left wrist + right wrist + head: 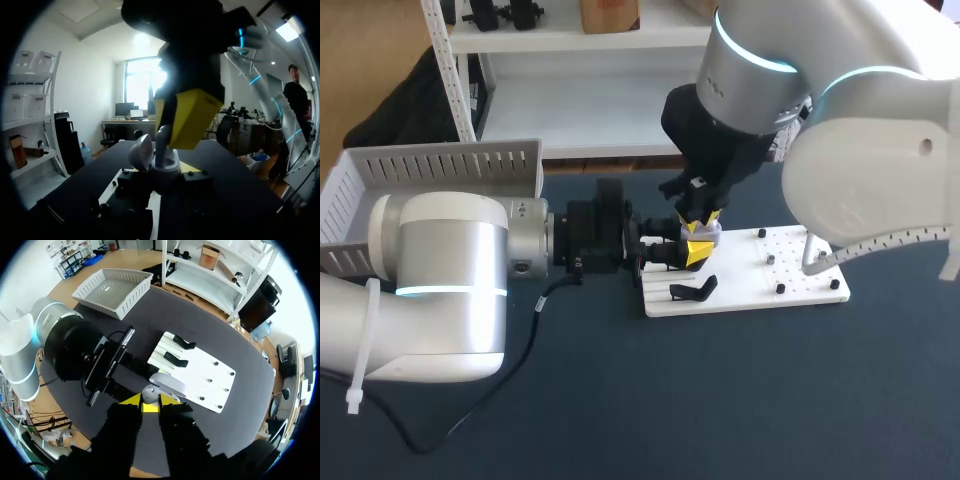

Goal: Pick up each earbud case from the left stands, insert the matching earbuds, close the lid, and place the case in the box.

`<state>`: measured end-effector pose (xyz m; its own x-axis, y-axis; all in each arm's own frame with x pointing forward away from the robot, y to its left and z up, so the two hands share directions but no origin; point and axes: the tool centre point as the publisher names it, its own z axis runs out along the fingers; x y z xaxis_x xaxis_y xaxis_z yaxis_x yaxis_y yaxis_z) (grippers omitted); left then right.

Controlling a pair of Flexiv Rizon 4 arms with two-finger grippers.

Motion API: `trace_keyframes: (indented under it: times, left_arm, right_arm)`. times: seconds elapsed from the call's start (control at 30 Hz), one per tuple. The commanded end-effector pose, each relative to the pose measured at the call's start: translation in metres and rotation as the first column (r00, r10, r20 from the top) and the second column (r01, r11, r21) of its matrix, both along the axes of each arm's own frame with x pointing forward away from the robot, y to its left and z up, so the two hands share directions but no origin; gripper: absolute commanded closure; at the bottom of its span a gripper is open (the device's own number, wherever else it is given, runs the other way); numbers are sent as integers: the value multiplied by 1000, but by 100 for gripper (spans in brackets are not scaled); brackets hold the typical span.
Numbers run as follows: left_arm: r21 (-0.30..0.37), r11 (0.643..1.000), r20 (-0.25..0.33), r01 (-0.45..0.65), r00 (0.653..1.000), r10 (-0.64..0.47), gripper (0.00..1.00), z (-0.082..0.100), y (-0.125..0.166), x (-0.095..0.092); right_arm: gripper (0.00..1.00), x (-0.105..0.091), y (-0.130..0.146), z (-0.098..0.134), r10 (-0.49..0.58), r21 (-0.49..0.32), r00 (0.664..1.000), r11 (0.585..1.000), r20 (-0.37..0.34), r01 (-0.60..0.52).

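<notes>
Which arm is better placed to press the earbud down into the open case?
Right, most likely. The right gripper hangs directly over the open earbud case, pinching the earbud at the case's mouth. The left gripper is occupied, gripping the case from the side.

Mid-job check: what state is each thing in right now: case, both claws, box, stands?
case: lid open.
left claw: shut on the case.
right claw: down over the open case, grip unclear.
box: empty.
stands: both bare.
</notes>
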<state>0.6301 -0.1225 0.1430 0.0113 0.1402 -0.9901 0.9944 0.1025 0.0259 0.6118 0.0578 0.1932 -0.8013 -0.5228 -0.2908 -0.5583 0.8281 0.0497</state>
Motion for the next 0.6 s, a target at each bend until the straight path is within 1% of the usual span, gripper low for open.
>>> trace_keyframes:
  times: [0.03, 0.6]
  left_arm:
    - [-5, 1000, 3, -2, 1000, 2, 100, -1, 0, -1]
    - [-5, 1000, 3, -2, 1000, 2, 100, -1, 0, -1]
  right_arm:
    - [100, 1, 2, -1, 3, 0, 1000, 1000, -4, -3]
    - [100, -1, 4, -6, 11, -14, 1000, 1000, -20, -12]
